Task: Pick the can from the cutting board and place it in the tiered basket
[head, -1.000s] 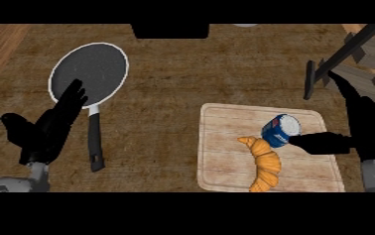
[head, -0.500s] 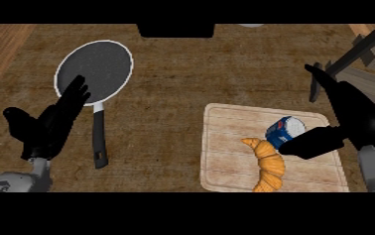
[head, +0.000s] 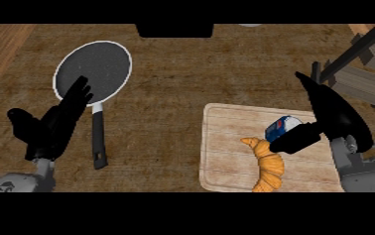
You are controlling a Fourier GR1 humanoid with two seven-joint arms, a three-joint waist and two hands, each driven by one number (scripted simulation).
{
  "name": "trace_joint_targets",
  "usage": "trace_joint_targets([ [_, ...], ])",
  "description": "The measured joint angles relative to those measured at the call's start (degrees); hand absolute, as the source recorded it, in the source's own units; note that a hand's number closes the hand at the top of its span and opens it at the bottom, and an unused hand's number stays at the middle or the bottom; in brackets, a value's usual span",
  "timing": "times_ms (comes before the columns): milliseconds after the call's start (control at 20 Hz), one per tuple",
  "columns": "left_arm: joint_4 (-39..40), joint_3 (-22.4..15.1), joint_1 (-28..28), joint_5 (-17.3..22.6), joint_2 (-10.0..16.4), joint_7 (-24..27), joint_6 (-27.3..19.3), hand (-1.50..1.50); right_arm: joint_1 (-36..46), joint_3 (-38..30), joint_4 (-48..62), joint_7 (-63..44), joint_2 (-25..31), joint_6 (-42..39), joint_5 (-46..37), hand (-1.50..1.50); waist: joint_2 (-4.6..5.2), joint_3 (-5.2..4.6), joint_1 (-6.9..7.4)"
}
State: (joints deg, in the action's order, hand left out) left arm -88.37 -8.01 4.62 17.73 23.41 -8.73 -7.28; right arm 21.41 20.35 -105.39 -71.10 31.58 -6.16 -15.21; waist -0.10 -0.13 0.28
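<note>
Head view: the can (head: pixel 282 128) lies on the cutting board (head: pixel 227 152), beside the croissant (head: pixel 268 168). The right hand (head: pixel 334 116) hangs over it, fingers curved wide open, thumb beside the can, nothing gripped. The left hand (head: pixel 50 128) rests spread open by the pan (head: pixel 95 66).

Partly covered by the thumb of the right hand (head: pixel 333 115): the can (head: pixel 284 127), label too small to read. Cut off at the lower edge: the croissant (head: pixel 267 164) and the cutting board (head: pixel 227 149), right side also buried under that hand. Clipped by the right edge: the tiered basket (head: pixel 351 60), a dark strut and grey slats showing. Overlapped by the left hand (head: pixel 51 127): lower rim of the pan (head: pixel 95 70).
</note>
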Motion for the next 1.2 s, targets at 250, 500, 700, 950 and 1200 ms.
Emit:
trace_joint_targets([
  [250, 1.13, 0.52, 0.08, -0.77, -0.57, 0.75, 0.33, 0.00, -2.32, 1.34, 2.49, 1.33, -1.88, 0.21, -4.13, -1.50, 0.04, 0.05, -0.24],
  [500, 0.26, 1.84, -1.33, -0.08, -0.08, 0.54, 1.81, 0.00, -4.17, 1.59, 5.33, 3.55, -3.29, 0.62, -9.79, -1.50, 0.04, 0.08, -0.10],
  [700, -0.48, 1.99, -1.72, -0.60, -0.72, -0.05, 1.92, 0.00, -6.20, 0.83, 5.50, 4.73, -3.63, 0.35, -12.91, -1.50, 0.02, 0.10, -0.23],
  [950, 0.16, 2.68, -0.18, -1.36, -1.11, -1.01, 2.32, 0.00, -7.56, -0.73, 6.39, 5.84, -4.52, -1.22, -12.73, 1.50, 0.04, 0.09, -0.35],
  [1200, -0.50, 2.92, -0.57, -2.18, -1.81, -1.44, 2.18, 0.00, -9.08, -1.20, 7.77, 7.31, -5.97, -3.40, -9.94, 1.50, 0.00, 0.05, -0.20],
])
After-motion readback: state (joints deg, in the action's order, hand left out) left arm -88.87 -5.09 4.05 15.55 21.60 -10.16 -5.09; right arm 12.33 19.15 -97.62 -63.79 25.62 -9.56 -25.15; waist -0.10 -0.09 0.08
